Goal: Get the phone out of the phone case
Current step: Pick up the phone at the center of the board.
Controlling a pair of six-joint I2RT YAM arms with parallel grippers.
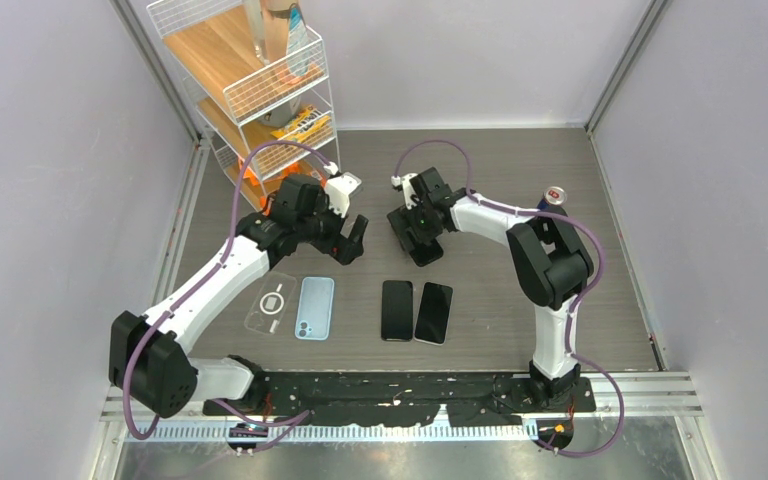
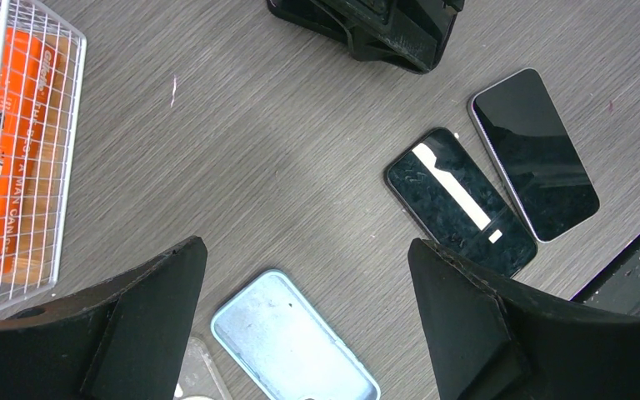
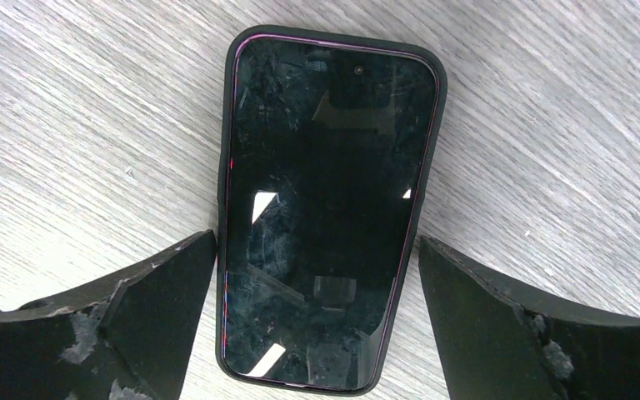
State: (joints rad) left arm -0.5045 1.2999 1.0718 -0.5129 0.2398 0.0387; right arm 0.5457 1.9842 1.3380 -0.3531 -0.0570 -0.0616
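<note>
1. The clear cover [image 1: 272, 305] lies farthest left of the cased phone [image 1: 396, 310], flat on the table [image 1: 520, 165] and in the same row.
2. The light-blue cover [image 1: 314, 307] sits between that clear one and the cased phone, near the phone's left edge but apart from it. Whether a handset is inside it I cannot tell.
3. The left gripper [image 1: 350, 243] hangs beyond the cased phone's far end and off to its left. Its fingers are spread wide and hold nothing. In its own wrist view the phone lies off to one side, outside the gap between the fingers.
4. The cased phone lies flat, screen up. Its long axis runs from the arm bases toward the back wall. A dark rim wraps all four edges, so the phone is not yet out.
5. The right gripper [image 1: 424, 250] stands just past the cased phone's far end, a little to its right. It is the nearer of the two. Its fingers are released, wide apart, gripping nothing. In its wrist view they flank a third phone's short width, one on each long edge, square to the long axis. I judge the next move is a squeeze on those long edges. It is nearly down on the table.
6. The bare black phone [image 1: 433, 312] lies just right of the cased phone, slightly tilted and almost touching it, which leaves little room for a finger on that side.
</note>
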